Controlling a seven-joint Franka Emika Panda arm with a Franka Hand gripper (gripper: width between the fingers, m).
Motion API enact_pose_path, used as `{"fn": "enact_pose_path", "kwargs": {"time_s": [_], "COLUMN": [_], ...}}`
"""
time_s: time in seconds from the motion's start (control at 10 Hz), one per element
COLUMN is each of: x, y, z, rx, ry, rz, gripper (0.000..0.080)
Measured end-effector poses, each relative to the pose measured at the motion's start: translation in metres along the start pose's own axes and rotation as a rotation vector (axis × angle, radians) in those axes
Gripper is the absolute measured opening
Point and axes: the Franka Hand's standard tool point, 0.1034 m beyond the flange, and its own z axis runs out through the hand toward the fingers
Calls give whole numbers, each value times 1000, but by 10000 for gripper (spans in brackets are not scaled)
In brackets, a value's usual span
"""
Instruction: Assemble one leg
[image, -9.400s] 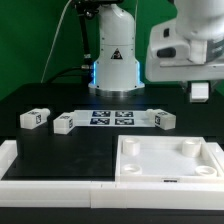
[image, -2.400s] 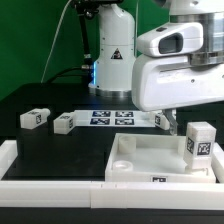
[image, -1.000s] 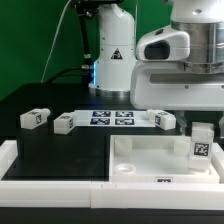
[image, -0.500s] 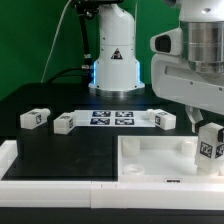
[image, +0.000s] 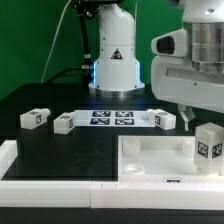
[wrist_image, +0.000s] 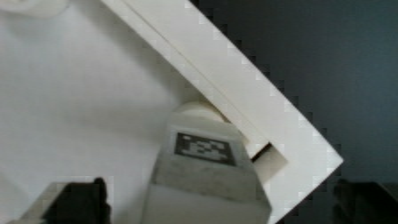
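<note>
The leg (image: 210, 149) stands upright in the corner of the tray (image: 150, 163) on the exterior view's right, against its raised rim. The gripper (image: 197, 124) hangs just above the leg. Both dark fingers show, spread wide open, so it does not grip

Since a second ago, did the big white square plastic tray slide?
Yes. The big white square plastic tray slid toward the exterior view's right, judged against the marker board.
</note>
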Motion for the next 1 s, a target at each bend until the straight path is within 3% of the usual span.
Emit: {"fn": "enact_pose_path", "kwargs": {"time_s": [0.5,0.8,1.0], "x": [5,6,6], "y": [4,3,3], "z": [2,2,3], "rx": [-13,-10,-10], "ry": [6,19,18], "rz": [-666,-891,-889], "gripper": [649,649,601]}}
